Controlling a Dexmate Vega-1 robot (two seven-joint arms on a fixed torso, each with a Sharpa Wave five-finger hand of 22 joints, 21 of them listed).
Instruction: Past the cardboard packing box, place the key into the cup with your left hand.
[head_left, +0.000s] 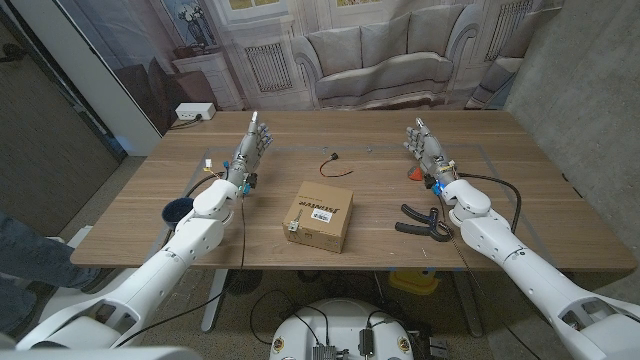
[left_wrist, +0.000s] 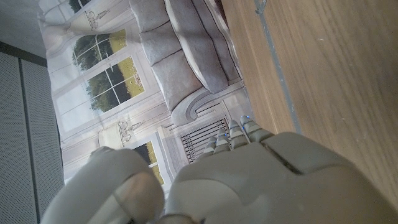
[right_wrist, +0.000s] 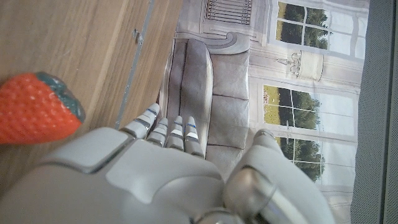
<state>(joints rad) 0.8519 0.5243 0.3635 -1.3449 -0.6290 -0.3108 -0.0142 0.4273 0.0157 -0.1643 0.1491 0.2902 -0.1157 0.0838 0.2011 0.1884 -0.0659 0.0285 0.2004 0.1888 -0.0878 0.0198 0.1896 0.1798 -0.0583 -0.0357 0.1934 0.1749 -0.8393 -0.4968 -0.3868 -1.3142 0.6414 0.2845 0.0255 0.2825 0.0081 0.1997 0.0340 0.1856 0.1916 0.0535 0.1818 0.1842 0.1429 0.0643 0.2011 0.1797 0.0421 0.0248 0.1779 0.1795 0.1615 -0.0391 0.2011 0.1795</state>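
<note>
Key: the key (head_left: 329, 161) is a small dark thing on a thin cord. It lies on the bench (head_left: 520, 215), past the far side of the box.
Box: the cardboard box (head_left: 319, 220) sits in the middle of the bench, closer to the robot than the key.
Cup: the dark blue cup (head_left: 179, 210) sits near the left edge of the bench, just beside the left arm and behind the left robot hand.
Left robot hand: the left robot hand (head_left: 254, 147) points forward, level above the bench, with its fingers straight and a little apart. It holds nothing.
Right robot hand: the right robot hand (head_left: 421, 142) points forward, level, too, fingers apart, and holds nothing.
Which way to the key: the key lies to the right of the left robot hand, toward the middle of the bench, and about as far out as the hand.
Which hand is nearer: the key lies between the two hands. The left one looks a bit nearer, and the task gives the job to the left one.
How the key lies: the cord runs side to side across the bench. The key is too small to tell which way its long part points.
Step now: the grab has not begun.
Next move: the left robot hand would have to slide right to the key, pinch it, then come back to the cup.
Other things: a toy strawberry (right_wrist: 37, 106) lies close by the right robot hand. A black clamp (head_left: 424, 220) lies next to the right arm.
</note>
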